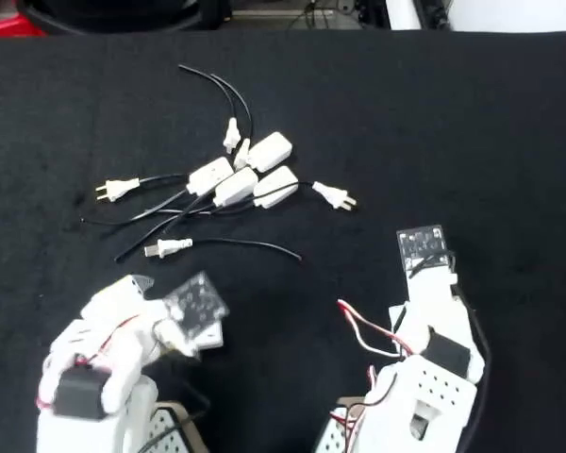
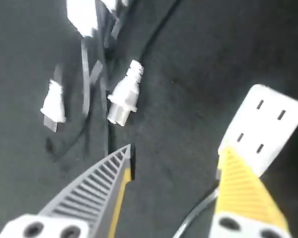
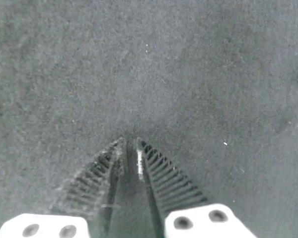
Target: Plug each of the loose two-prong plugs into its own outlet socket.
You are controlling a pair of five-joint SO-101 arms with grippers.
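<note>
Left gripper (image 2: pixel 176 151), jaws apart, one tip at a white outlet socket (image 2: pixel 265 126) near a loose plug (image 2: pixel 124 99); right gripper (image 3: pixel 131 146), jaws together, over the black counter (image 3: pixel 198 69).

I log two arms at the near edge of the table (image 1: pixel 509 123).

The left arm (image 1: pixel 108 354): white shell, black motor block (image 1: pixel 75 392), thin red wires (image 1: pixel 108 338). The left gripper (image 2: pixel 176 151): ribbed grey fingers (image 2: pixel 97 183) with yellow faces, white mounts with paired screw holes.

The right arm (image 1: pixel 424 373): white shell, perforated plate, black motor, looping red and white cable (image 1: pixel 358 330), small dark circuit board (image 1: pixel 422 245) at the end farthest from that edge. The right gripper (image 3: pixel 131 145): dark ribbed fingers (image 3: pixel 166 176), the same white mounts.
</note>
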